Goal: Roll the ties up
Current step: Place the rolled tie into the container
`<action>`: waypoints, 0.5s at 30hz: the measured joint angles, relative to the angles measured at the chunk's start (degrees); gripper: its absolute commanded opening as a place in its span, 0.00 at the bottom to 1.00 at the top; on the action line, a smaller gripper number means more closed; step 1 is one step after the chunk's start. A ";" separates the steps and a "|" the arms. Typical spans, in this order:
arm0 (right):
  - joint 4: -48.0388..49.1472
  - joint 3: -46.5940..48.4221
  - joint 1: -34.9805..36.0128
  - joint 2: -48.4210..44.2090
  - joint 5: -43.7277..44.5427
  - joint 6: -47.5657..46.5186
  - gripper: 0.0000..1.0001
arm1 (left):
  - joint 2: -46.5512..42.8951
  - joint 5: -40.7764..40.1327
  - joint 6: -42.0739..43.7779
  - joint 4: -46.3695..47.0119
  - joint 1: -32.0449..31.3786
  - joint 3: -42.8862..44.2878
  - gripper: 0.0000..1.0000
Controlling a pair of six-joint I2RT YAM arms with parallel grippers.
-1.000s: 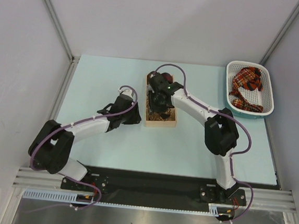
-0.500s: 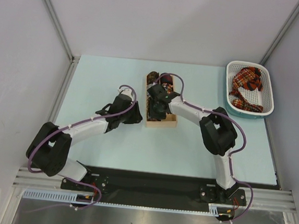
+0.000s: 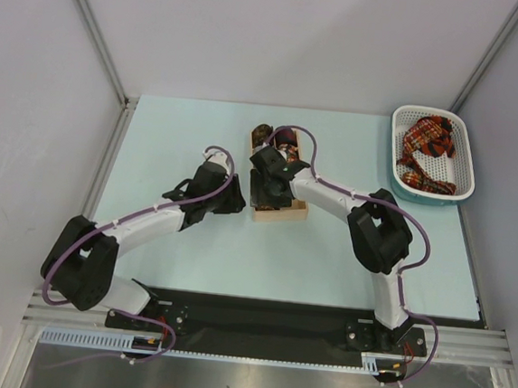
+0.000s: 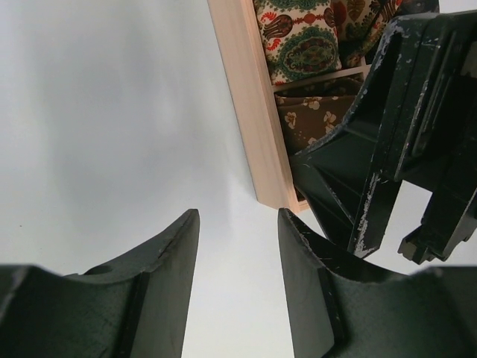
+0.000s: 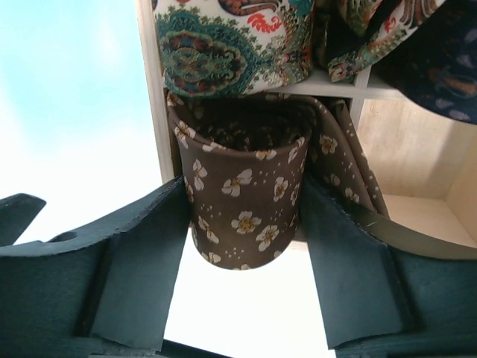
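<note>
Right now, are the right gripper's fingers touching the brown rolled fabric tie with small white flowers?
Touching. In the right wrist view, the right gripper presses both sides of the brown flowered tie roll, with no gap.

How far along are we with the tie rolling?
Done: a paisley roll sits in the wooden box. In hand: the right gripper holds the brown floral tie, rolled, at the box's near end; the left gripper is open and empty beside the box. Left: red plaid ties lie unrolled in the white basket.

pale blue table (image 3: 226, 256), wooden box (image 3: 281, 215), white basket (image 3: 427, 195)
</note>
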 measured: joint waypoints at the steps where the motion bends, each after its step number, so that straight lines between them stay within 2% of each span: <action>1: -0.33 0.17 0.13 -0.04 0.33 -0.04 0.75 | -0.22 -0.13 0.11 -0.33 0.00 0.00 0.52; 10: -2.97 1.92 0.48 -0.07 1.40 -0.52 0.72 | -1.16 -0.20 0.52 -1.16 0.09 0.00 0.52; 15: -3.76 2.56 0.52 -0.22 1.40 -0.96 0.61 | -1.18 -0.20 0.98 -2.12 0.13 0.02 0.52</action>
